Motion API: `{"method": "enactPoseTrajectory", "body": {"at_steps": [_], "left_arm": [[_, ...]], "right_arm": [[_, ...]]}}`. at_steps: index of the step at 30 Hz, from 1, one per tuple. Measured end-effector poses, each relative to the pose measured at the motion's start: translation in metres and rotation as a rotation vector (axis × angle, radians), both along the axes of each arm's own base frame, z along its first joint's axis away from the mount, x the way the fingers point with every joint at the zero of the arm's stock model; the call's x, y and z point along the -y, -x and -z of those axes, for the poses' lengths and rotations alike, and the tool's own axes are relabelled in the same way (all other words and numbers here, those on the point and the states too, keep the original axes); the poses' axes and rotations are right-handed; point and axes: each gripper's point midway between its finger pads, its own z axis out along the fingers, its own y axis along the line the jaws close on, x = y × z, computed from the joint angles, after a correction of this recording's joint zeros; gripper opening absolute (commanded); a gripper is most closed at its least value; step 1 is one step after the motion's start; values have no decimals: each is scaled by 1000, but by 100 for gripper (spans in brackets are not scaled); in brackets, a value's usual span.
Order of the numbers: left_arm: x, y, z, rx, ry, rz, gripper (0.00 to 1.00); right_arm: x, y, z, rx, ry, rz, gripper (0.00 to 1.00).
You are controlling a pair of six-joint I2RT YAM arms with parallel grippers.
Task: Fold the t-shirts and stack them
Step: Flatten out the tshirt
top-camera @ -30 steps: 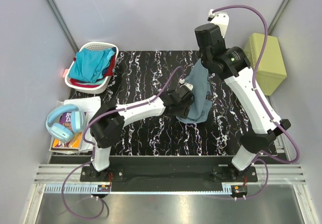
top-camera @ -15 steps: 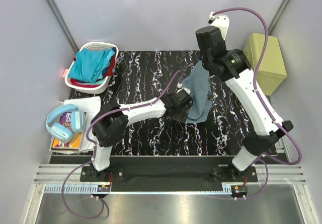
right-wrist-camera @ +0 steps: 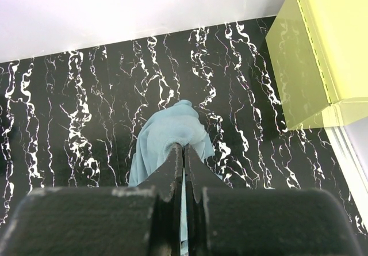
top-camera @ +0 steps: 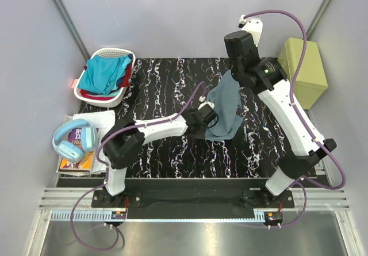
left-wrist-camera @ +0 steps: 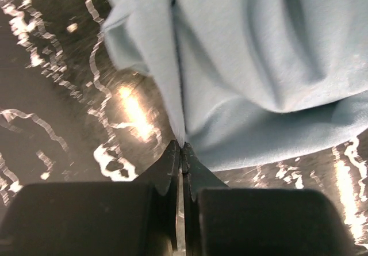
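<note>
Both fully closed, the right gripper (right-wrist-camera: 184, 148) is dangling the grey-blue t-shirt (top-camera: 225, 109) over the table (top-camera: 161, 75) while the left gripper (left-wrist-camera: 181, 146) is pinching its lower edge. The laundry basket (top-camera: 99, 54) is holding a turquoise t-shirt (top-camera: 102, 75) and a red t-shirt (top-camera: 126, 79).

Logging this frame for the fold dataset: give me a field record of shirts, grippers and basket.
held shirt: muted grey-blue cloth t-shirt, hanging over black marbled table
right gripper: shut on its top
left gripper: shut on its lower edge
basket: white plastic laundry basket, far left, holds turquoise t-shirt and red t-shirt
folded: none yet
</note>
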Motion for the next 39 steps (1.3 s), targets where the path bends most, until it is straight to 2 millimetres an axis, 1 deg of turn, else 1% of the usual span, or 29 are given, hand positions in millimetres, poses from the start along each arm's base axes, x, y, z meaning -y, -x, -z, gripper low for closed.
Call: {"method": "enactPoseTrajectory", "body": {"at_steps": [3,5,6,8,10,11,12,13,16,19,23,25,28,31,35,37,39], "left_arm": [[-13,0,-9,25,-7,-23,0],[-27,-1,-25,48,1,-55,0],[-37,-3,-37,64,16,-79,0],[-61,-13,-69,109,55,-145,0],[-89,-28,-110,183,110,-225,0],[-100,-33,-127,215,129,-256,0],[-117,-40,-152,260,148,-302,0],[-130,-46,-173,302,165,-339,0],[-156,-61,-233,408,210,-416,0],[-176,-72,-277,486,235,-470,0],[-202,-79,-324,571,243,-526,0],[-209,-80,-347,610,252,-540,0],[-212,-80,-378,665,278,-544,0],[-216,-78,-402,707,303,-546,0],[-220,-71,-430,756,350,-549,0],[-223,-66,-437,770,367,-549,0],[-225,-61,-443,778,381,-548,0]], "right_arm": [[0,0,0,1,0,0,0],[1,0,-1,2,2,1,0],[1,-1,-1,2,3,2,0],[4,-1,-3,6,2,7,0],[7,-2,-7,15,-3,15,0],[9,-3,-11,23,-9,20,0],[11,-3,-14,32,-15,24,0],[12,-3,-18,40,-20,26,0],[11,-5,-27,61,-35,27,0],[8,-9,-32,74,-43,27,0],[7,-11,-37,86,-51,28,0],[7,-11,-40,94,-57,28,0],[9,-10,-47,109,-64,31,0],[10,-8,-57,134,-78,33,0],[16,2,-79,185,-113,29,0],[19,12,-93,216,-142,10,0],[24,24,-111,265,-172,-10,0]]}}
